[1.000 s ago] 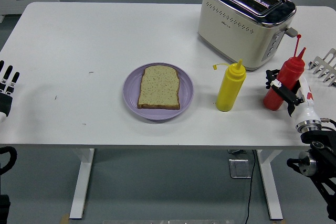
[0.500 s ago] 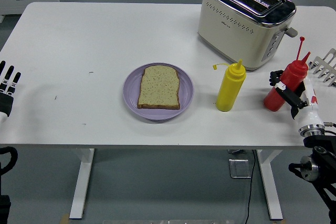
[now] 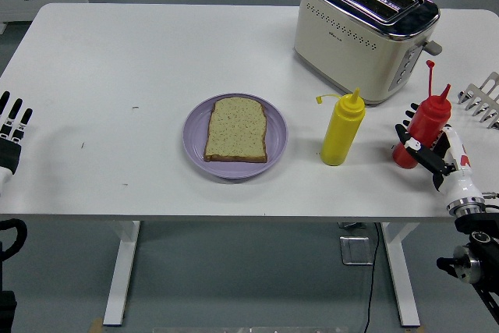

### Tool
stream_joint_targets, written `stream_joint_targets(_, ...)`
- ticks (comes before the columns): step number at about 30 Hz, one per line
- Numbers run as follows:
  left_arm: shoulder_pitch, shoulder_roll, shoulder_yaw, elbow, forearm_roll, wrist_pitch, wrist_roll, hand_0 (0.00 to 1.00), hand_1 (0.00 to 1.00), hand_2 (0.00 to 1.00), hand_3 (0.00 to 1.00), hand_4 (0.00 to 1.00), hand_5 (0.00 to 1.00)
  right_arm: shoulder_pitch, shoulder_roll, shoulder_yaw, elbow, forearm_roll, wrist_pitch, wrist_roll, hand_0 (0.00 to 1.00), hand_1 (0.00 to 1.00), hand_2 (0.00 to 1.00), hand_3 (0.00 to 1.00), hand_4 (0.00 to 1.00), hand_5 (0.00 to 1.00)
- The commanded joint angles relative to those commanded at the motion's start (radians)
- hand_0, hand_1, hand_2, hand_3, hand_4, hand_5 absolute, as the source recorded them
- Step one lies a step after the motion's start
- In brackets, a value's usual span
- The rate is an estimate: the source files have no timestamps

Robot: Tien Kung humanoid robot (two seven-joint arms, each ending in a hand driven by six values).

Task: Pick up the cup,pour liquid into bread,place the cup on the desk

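Observation:
No cup is in view. A red squeeze bottle (image 3: 427, 118) stands nearly upright at the table's right edge, its base on or just above the top. My right hand (image 3: 423, 154) holds its fingers open around the bottle's lower part from the front right. A slice of bread (image 3: 236, 129) lies on a purple plate (image 3: 195, 143) in the middle of the table. A yellow squeeze bottle (image 3: 341, 132) stands between the plate and the red bottle. My left hand (image 3: 12, 126) rests at the left edge with its fingers straight and holds nothing.
A cream and chrome toaster (image 3: 362, 29) stands at the back right, behind the bottles. A white wire rack (image 3: 485, 99) pokes in at the right edge. The white table (image 3: 117, 60) runs wide to the left of the plate.
The red bottle, tilted in my right hand before, has come down and back to nearly upright. My right hand has slid lower and toward the table's near edge. The left hand has not moved.

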Motion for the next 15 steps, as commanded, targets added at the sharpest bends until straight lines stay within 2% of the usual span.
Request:
stream_joint_targets(2,0.000,0.000,-0.001,0.000,0.000,0.000,0.000,0.777,0.727,0.725,0.659,0.521,0.927,-0.004,-0.001,0.006,0.001,-0.001,-0.002,0.003,0.890,0.837,0.916,0.976,0.818,0.277)
stream_joint_targets(3,0.000,0.000,-0.002,0.000,0.000,0.000,0.000,0.777,0.727,0.725,0.659,0.521,0.926,-0.006,-0.002,0.008,0.001,-0.001,-0.003,0.003,0.951,0.889,0.992,0.998,0.839,0.260)
stream_joint_targets(8,-0.002,0.000,-0.004,-0.001,0.000,0.000,0.000,0.777,0.727,0.725,0.659,0.521,0.926,-0.022,-0.007,0.037,0.021,-0.020,0.011,0.001,0.951,0.889,0.992,0.998,0.839,0.260)
stream_joint_targets(9,-0.003,0.000,-0.005,-0.001,0.000,0.000,0.000,0.777,0.727,0.725,0.659,0.521,0.927,-0.027,-0.009,0.044,0.030,-0.028,0.016,0.000,0.972,0.921,0.998,0.998,0.849,0.260)
stream_joint_targets(11,-0.003,0.000,-0.005,0.000,0.000,0.000,0.000,0.777,0.727,0.725,0.659,0.521,0.927,-0.033,-0.012,0.051,0.040,-0.036,0.021,-0.002,0.972,0.921,0.998,0.998,0.849,0.260)
stream_joint_targets(15,-0.006,0.000,-0.007,-0.001,0.000,-0.001,0.000,0.777,0.727,0.725,0.659,0.521,0.927,-0.055,-0.027,0.069,0.082,-0.056,0.034,-0.008,0.972,0.921,0.998,0.998,0.849,0.260)
